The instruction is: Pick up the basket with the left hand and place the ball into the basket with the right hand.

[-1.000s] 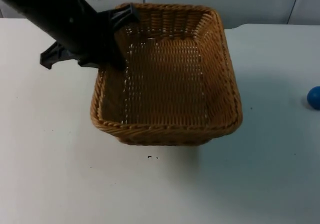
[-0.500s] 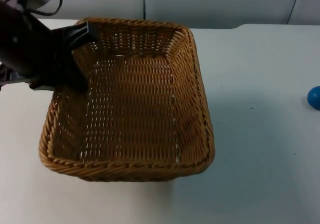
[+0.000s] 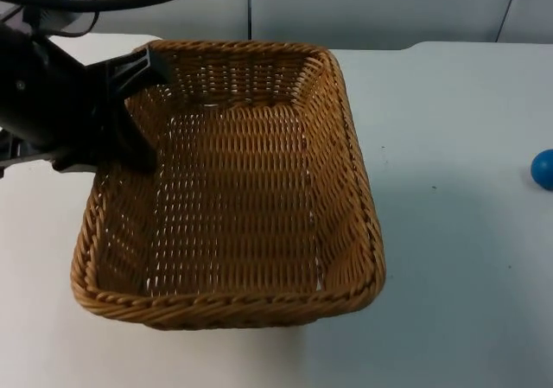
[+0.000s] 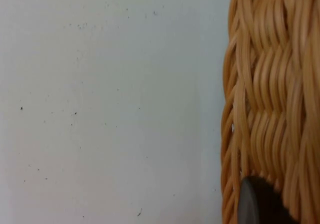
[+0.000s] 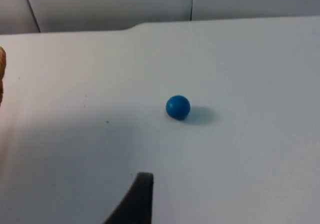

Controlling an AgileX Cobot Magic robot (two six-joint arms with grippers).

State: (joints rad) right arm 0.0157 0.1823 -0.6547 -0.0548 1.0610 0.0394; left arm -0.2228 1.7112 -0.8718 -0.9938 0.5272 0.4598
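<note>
1. Left gripper (image 3: pixel 130 111): its jaws pinch the left wall of the basket (image 3: pixel 233 189) near the far left corner, one finger inside the wall and one outside; in the left wrist view a black fingertip (image 4: pixel 257 201) lies against the woven wall (image 4: pixel 270 94).
2. Basket: wicker, rectangular, open side up, nothing inside; it appears raised off the white tabletop (image 3: pixel 458 258), with a shadow to its right.
3. Ball (image 3: pixel 543 168): blue, resting on the tabletop well to the right of the basket, touching nothing; also seen in the right wrist view (image 5: pixel 178 107).
4. Right gripper: a black fingertip (image 5: pixel 135 201) shows at the bottom of the right wrist view, well away from the ball; whether its jaws are spread cannot be told.
</note>
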